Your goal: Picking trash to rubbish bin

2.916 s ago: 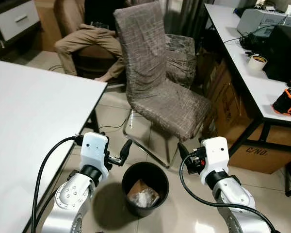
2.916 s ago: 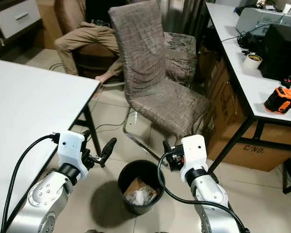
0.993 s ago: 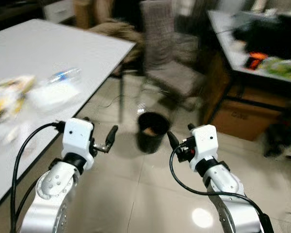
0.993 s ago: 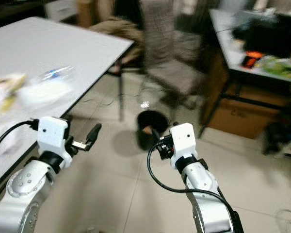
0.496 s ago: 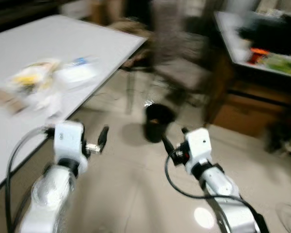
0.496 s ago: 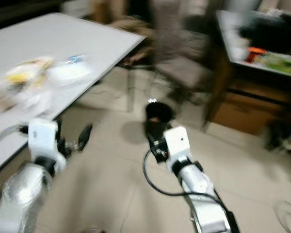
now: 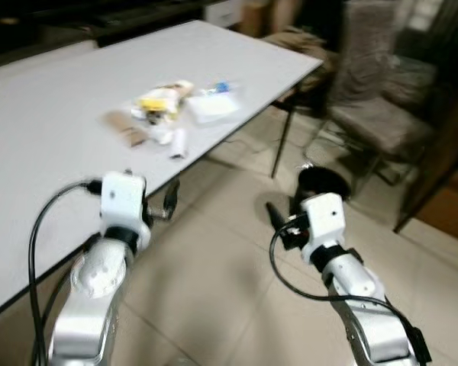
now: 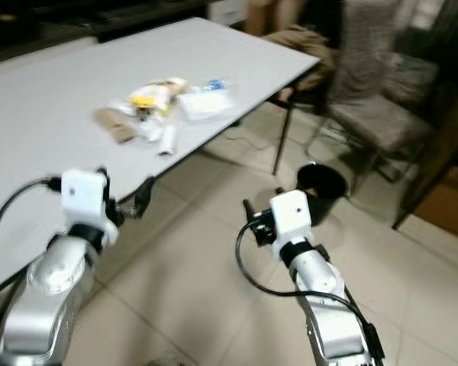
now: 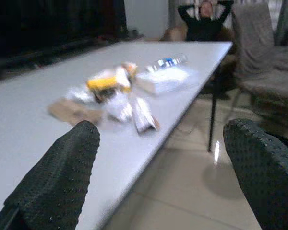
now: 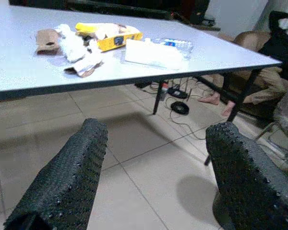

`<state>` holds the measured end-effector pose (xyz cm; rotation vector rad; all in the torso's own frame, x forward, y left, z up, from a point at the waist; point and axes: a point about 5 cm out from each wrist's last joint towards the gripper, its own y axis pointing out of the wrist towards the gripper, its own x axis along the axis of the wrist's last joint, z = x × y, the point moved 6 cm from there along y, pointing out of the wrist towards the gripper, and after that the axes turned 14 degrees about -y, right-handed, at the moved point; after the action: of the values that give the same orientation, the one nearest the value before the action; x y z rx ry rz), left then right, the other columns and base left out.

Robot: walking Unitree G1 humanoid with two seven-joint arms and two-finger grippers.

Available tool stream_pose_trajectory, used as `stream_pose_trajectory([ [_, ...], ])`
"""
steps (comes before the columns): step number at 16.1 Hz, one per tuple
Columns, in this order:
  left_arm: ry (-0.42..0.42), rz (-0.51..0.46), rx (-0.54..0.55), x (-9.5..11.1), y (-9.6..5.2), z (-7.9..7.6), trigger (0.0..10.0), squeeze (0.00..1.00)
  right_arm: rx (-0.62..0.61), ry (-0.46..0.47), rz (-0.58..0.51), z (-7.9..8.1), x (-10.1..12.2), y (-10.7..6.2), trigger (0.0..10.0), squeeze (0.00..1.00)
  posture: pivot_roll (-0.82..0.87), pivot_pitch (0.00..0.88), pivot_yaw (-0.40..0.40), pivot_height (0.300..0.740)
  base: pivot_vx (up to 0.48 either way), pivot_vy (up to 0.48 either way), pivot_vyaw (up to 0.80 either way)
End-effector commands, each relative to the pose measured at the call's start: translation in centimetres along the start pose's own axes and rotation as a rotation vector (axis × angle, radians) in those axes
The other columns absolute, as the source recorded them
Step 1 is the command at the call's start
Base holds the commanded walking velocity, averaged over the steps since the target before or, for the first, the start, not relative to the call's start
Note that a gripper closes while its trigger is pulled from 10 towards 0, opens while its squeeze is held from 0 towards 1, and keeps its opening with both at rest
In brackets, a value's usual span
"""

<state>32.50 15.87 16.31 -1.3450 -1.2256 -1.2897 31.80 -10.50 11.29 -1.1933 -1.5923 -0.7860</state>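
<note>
My left gripper [image 9: 158, 172] hangs at the white table's [image 7: 53, 152] edge, fingers spread and empty. Ahead of it the trash pile [image 7: 164, 114] lies on the tabletop. My right gripper [image 10: 153, 177] hovers over the floor, fingers spread too; the black bin [image 7: 323, 183] stands just beyond it.

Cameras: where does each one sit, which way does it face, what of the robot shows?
Left eye view: head, looking down; both silver arms, left gripper, right gripper, white table, black bin.
Right eye view: head stereo twin, same scene.
Left wrist view: left wrist, along its open fingers at the trash pile.
Right wrist view: right wrist, along its open fingers; shares that pile and the seated person.
</note>
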Motion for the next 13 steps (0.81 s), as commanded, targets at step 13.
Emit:
stream_pose_trajectory([
  [13, -0.001, 0.034, 0.021, -1.0, -0.5, 0.5, 10.0, 0.00, 0.074, -0.006, -0.063, 1.1, 1.6, 1.2, 10.0, 0.00, -0.04, 0.000, -0.084, 0.740, 0.316, 0.000, 0.31],
])
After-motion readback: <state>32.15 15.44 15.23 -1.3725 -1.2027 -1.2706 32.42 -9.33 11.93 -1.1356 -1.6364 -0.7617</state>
